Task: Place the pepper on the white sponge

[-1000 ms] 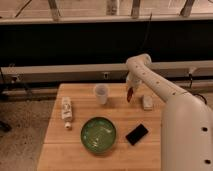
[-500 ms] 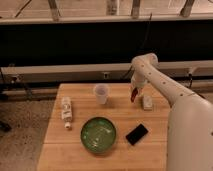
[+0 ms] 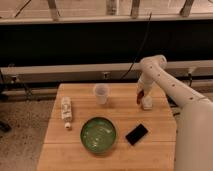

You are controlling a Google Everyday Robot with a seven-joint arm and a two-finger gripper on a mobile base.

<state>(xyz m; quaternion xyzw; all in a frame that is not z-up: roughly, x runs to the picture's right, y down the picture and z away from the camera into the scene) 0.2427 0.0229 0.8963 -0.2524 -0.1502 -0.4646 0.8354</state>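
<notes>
A wooden tabletop (image 3: 119, 111) is seen in front of a dark wall, and everything on it can be placed from the green bowl (image 3: 98, 135), which is set near the front edge, a little left of the middle. The white robot arm (image 3: 171, 88) is carried in from the right of the bowl, bent at a high elbow and turned down towards the tabletop behind and to the right of the bowl. A white labelled bottle (image 3: 66, 110) is laid on its side just left of the bowl and slightly behind it. A translucent cup (image 3: 101, 93) is stood upright directly behind the bowl. A flat black phone (image 3: 136, 134) is laid just right of the bowl, apart from it. The white sponge (image 3: 147, 104) is found behind and to the right of the bowl, beyond the phone. The pincer (image 3: 140, 95) is held pointing down behind and right of the bowl, just over the sponge's left edge. It is closed narrowly on the pepper (image 3: 139, 98), which is gripped at the pincer's tip and hangs below it, right beside the sponge; whether the sponge is touched cannot be told.
</notes>
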